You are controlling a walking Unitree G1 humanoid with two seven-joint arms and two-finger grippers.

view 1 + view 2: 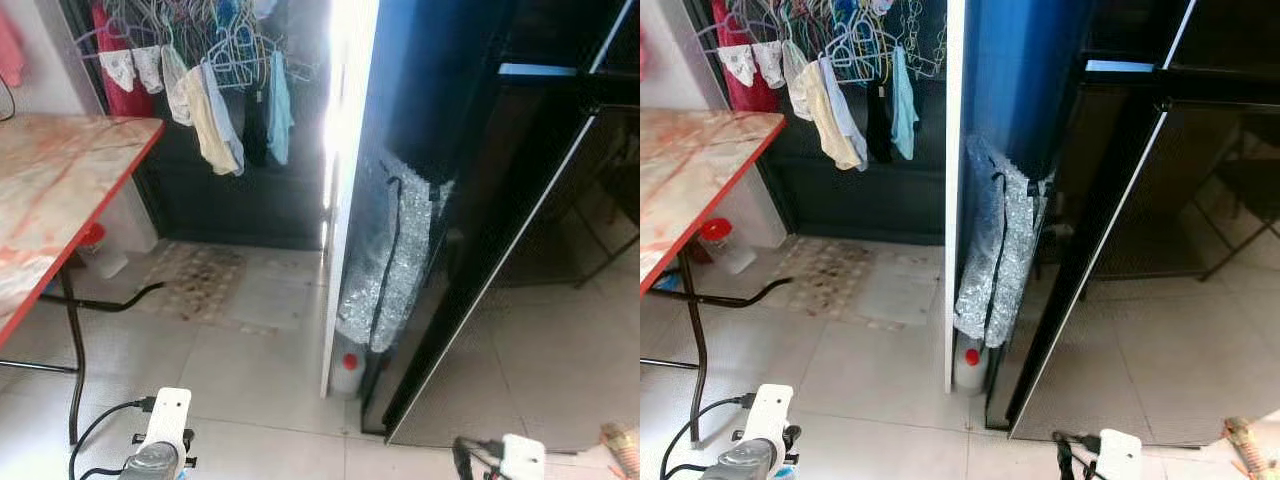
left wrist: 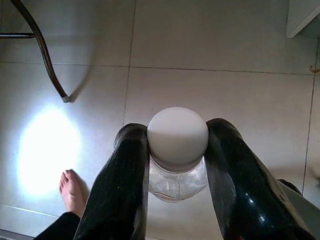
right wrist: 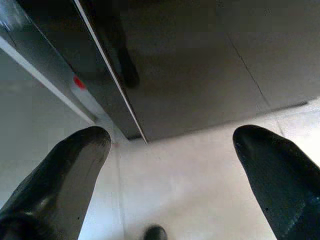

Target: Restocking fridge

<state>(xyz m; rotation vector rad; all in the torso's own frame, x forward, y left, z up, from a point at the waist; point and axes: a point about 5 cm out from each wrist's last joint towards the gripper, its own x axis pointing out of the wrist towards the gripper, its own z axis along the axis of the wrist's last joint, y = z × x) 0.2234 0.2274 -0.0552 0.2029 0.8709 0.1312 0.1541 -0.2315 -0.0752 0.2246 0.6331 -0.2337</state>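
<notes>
Bottle in hand, fridge door not yet opened.

The left gripper (image 2: 176, 150) is clamped on a clear, seemingly empty bottle (image 2: 177, 172) with a white cap (image 2: 177, 136), held low over the tiled floor (image 2: 225, 40). The right gripper (image 3: 170, 150) hangs spread and empty near the black fridge (image 1: 520, 250), whose dark glass door looks closed; opening it is probably next.

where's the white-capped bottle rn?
The white-capped bottle is clamped between the left claw fingers, held low above the tiled floor, to the left of the black fridge.
</notes>
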